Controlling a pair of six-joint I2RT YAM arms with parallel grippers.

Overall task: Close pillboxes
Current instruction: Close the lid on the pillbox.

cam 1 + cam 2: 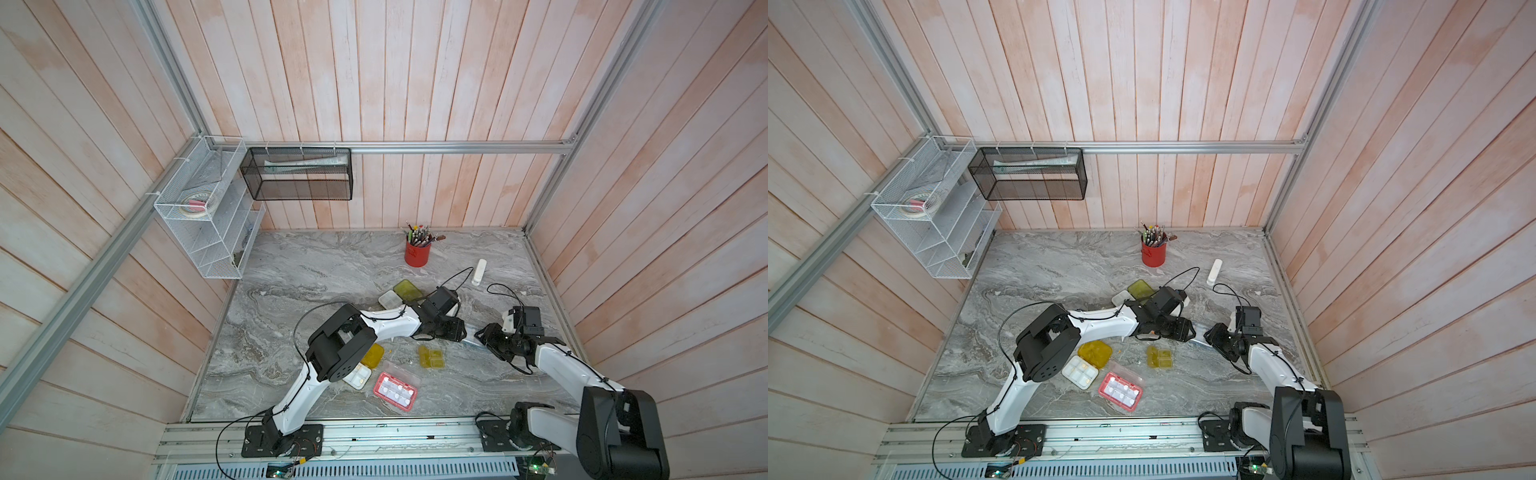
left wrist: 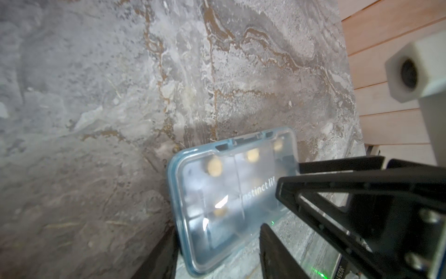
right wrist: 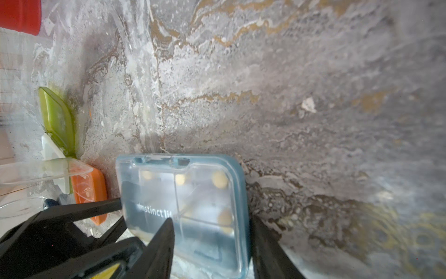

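Marbled tabletop (image 1: 332, 266), right of centre: left end effector (image 2: 216, 229) is closing around the end of the light blue pillbox (image 2: 231, 193), its grip unclear; right end effector (image 3: 212, 218) straddles its lid, squeezing or not I cannot tell.

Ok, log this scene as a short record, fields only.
in work: light blue pillbox, lid down
left tool: at this box, grip unclear
right tool: at this box, grip unclear
lids open: pink-red pillbox, yellow pillbox, lime-olive pillbox, orange pillbox
surface: marble-look table
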